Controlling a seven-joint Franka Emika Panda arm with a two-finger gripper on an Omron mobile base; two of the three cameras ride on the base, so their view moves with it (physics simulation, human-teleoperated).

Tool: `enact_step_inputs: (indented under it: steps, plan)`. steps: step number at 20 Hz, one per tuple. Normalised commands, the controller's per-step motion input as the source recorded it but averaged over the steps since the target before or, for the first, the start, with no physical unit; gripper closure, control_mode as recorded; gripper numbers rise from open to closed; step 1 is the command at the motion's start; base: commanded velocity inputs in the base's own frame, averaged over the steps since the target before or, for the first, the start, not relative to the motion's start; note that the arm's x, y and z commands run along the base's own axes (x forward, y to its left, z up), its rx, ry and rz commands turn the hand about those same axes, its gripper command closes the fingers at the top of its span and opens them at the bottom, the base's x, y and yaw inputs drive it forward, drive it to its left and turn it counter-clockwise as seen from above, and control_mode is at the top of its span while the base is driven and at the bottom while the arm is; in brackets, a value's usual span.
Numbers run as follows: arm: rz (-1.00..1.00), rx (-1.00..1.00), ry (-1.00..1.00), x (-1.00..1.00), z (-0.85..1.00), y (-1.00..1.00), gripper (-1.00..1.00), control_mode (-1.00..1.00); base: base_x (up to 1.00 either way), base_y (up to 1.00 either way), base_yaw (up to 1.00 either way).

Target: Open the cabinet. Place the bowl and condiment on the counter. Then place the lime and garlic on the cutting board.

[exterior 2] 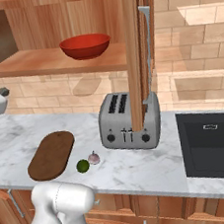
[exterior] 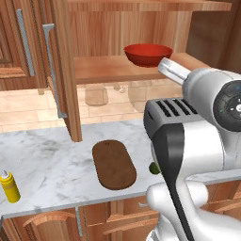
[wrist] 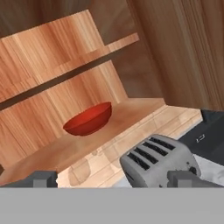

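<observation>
Red bowl (exterior: 148, 54) on open cabinet (exterior: 113, 70) shelf

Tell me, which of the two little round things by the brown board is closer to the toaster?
The garlic, the whitish-pink bulb. It lies on the toaster side, while the dark green lime sits next to the cutting board.

Bright even rendered light, soft shadows under the reddish-brown wooden shelf (exterior 2: 53, 61) on the beige tiled wall (exterior 2: 193, 29), faint sheen on the glossy red bowl (exterior: 148, 54), hand view slightly soft
</observation>
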Motion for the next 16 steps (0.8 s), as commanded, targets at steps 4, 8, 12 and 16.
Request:
enact_step_inputs:
  steps: [4, 8, 12, 16]
  plan:
    - [0.0, 0.05, -0.12, 0.01, 0.0, -0.29, -1.0, -1.0, 0.0, 0.0, 0.0]
    - [0.0, 0.07, -0.18, 0.01, 0.0, -0.16, -1.0, -1.0, 0.0, 0.0, 0.0]
    - [0.01, 0.1, -0.12, 0.09, 0.0, -0.03, -1.0, -1.0, 0.0, 0.0, 0.0]
    - [0.01, 0.05, -0.02, 0.08, 0.0, -0.09, -1.0, -1.0, 0.0, 0.0, 0.0]
